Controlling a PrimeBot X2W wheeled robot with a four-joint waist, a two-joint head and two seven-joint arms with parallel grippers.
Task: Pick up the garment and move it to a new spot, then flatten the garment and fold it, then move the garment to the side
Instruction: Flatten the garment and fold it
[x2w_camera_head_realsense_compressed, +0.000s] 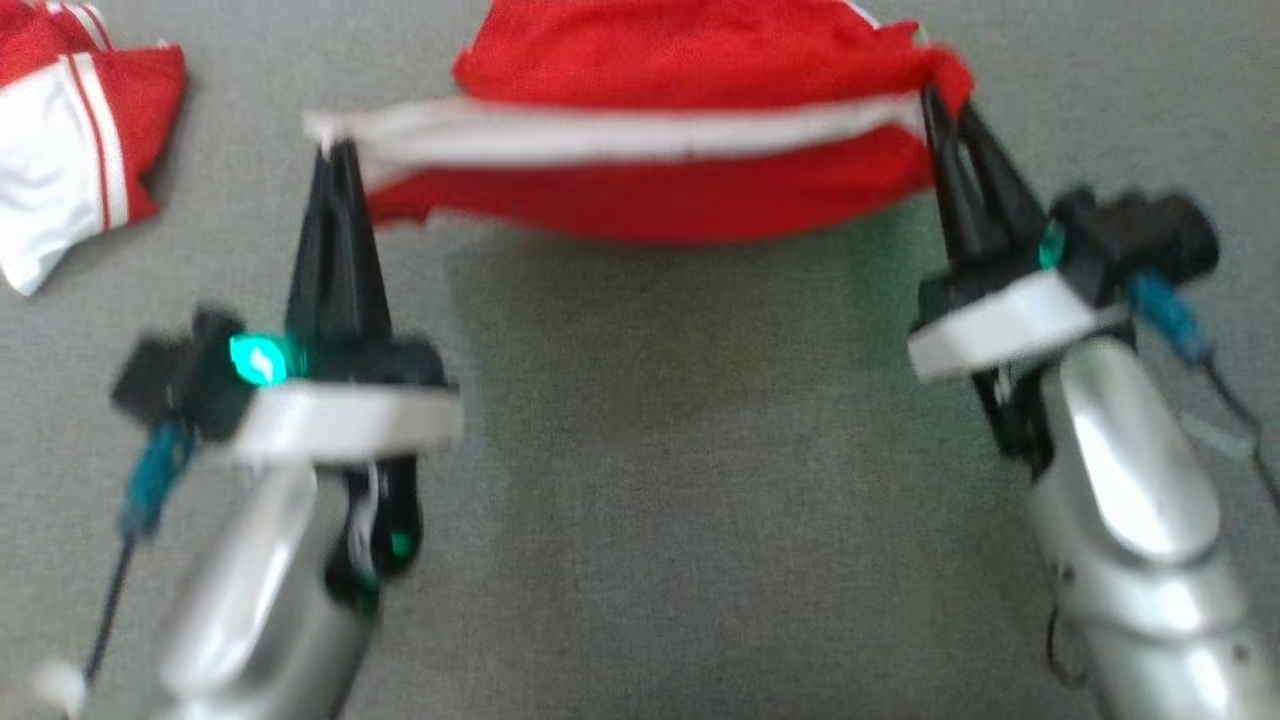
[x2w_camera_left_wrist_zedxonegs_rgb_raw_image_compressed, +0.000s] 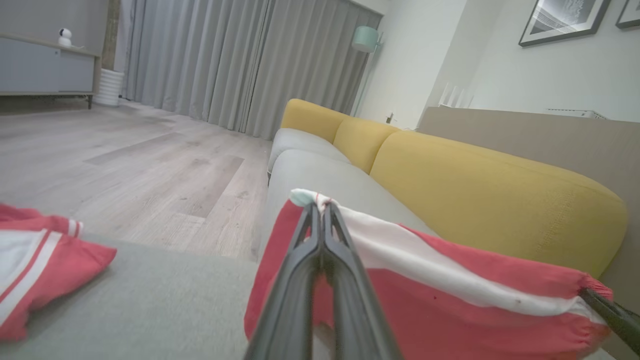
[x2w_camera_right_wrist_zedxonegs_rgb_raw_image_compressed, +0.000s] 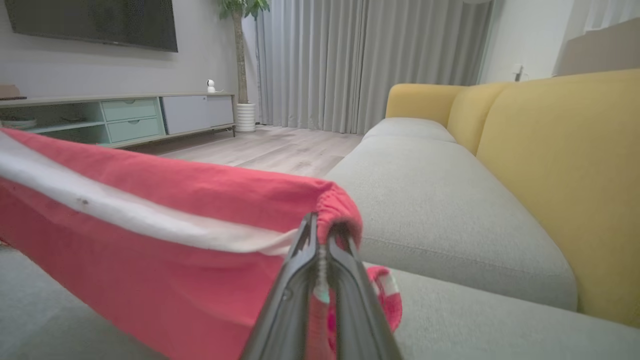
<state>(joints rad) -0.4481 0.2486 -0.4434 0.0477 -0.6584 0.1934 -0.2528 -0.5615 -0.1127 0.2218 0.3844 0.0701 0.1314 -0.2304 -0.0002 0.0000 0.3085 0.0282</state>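
Above the grey sofa seat (x2w_camera_head_realsense_compressed: 650, 480), head view, the red garment (x2w_camera_head_realsense_compressed: 680, 60) hangs stretched between left gripper (x2w_camera_head_realsense_compressed: 335, 150) and right gripper (x2w_camera_head_realsense_compressed: 935, 95). Left wrist view: jaws pinched tight on its white-banded corner. Right wrist view: jaws clamped on the gathered red edge.

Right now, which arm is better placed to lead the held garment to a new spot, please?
Probably the right. The left pincer and right pincer are both shut on the garment, but a second garment lies on the left side, so leading rightward over the cushion avoids it.
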